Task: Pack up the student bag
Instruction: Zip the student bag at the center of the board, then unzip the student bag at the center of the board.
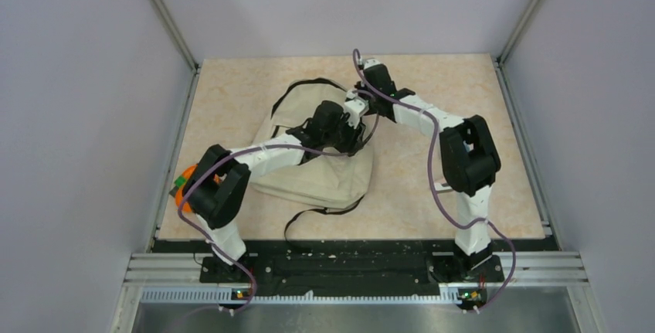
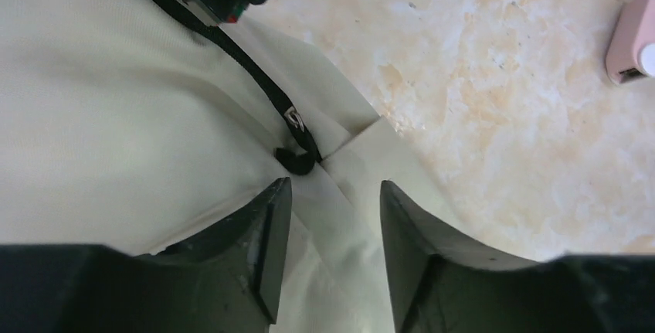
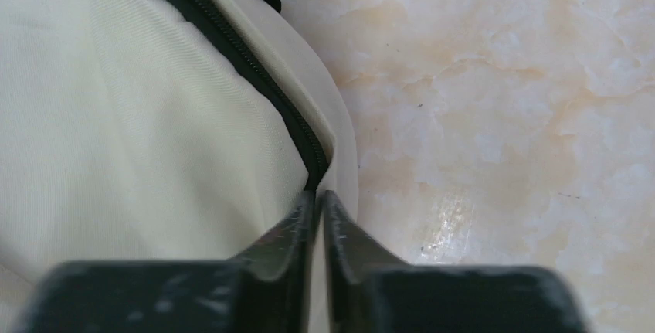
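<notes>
The student bag (image 1: 334, 180) lies flat in the middle of the table, cream fabric with black straps. In the left wrist view my left gripper (image 2: 332, 194) stands open over the bag (image 2: 116, 117), its fingers either side of a fabric fold just below the black zipper pull (image 2: 297, 159). My right gripper (image 3: 319, 198) is shut on the bag's thin fabric edge (image 3: 340, 140), where the black zipper line (image 3: 247, 62) ends. From above, both grippers meet at the bag's upper right corner, the left gripper (image 1: 347, 138) just below the right gripper (image 1: 358, 111).
A pink object (image 2: 629, 39) lies on the marbled tabletop (image 2: 502, 117) to the right of the bag. Something orange and green (image 1: 182, 185) sits at the table's left edge behind the left arm. Grey walls enclose the table on three sides.
</notes>
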You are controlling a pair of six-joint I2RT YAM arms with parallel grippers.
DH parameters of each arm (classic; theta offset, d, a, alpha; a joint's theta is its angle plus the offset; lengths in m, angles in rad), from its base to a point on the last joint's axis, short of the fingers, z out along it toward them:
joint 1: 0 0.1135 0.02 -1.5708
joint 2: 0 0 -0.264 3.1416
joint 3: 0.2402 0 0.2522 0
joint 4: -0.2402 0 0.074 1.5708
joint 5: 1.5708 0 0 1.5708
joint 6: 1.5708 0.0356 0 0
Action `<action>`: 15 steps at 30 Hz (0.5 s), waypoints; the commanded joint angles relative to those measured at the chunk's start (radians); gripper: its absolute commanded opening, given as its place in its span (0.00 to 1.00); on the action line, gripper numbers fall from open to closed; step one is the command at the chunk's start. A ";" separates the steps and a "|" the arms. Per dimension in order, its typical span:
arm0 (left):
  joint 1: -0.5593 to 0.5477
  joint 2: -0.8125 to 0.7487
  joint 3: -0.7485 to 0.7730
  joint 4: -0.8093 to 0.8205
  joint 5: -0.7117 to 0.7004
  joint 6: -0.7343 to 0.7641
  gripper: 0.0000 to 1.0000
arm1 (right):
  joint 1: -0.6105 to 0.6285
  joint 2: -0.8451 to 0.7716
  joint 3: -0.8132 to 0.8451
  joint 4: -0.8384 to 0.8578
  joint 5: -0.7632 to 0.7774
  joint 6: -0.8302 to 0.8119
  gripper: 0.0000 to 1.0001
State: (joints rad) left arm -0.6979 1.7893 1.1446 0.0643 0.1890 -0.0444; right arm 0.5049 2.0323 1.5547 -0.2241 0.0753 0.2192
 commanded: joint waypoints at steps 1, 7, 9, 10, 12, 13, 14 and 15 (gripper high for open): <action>-0.025 -0.171 0.006 -0.057 -0.039 0.005 0.64 | -0.020 -0.091 0.076 -0.005 -0.062 -0.043 0.28; -0.021 -0.303 0.012 -0.239 -0.241 -0.031 0.82 | -0.023 -0.242 0.014 -0.111 -0.047 -0.045 0.68; -0.005 -0.344 -0.012 -0.302 -0.277 -0.043 0.83 | -0.023 -0.308 -0.047 -0.123 -0.044 -0.022 0.70; 0.004 -0.364 -0.027 -0.329 -0.284 -0.048 0.83 | -0.023 -0.342 -0.087 -0.125 -0.046 -0.008 0.71; 0.040 -0.408 -0.061 -0.392 -0.298 -0.051 0.83 | -0.023 -0.417 -0.182 -0.115 -0.061 0.025 0.71; 0.068 -0.435 -0.076 -0.423 -0.301 -0.055 0.83 | -0.023 -0.460 -0.240 -0.104 -0.069 0.045 0.71; 0.106 -0.461 -0.091 -0.452 -0.294 -0.062 0.83 | -0.023 -0.499 -0.299 -0.082 -0.107 0.064 0.72; 0.146 -0.486 -0.107 -0.471 -0.280 -0.070 0.83 | -0.024 -0.542 -0.363 -0.059 -0.141 0.082 0.72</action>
State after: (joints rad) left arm -0.6601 1.3685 1.0832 -0.2798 -0.0544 -0.0837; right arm 0.4931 1.6226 1.3605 -0.3027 0.0158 0.2226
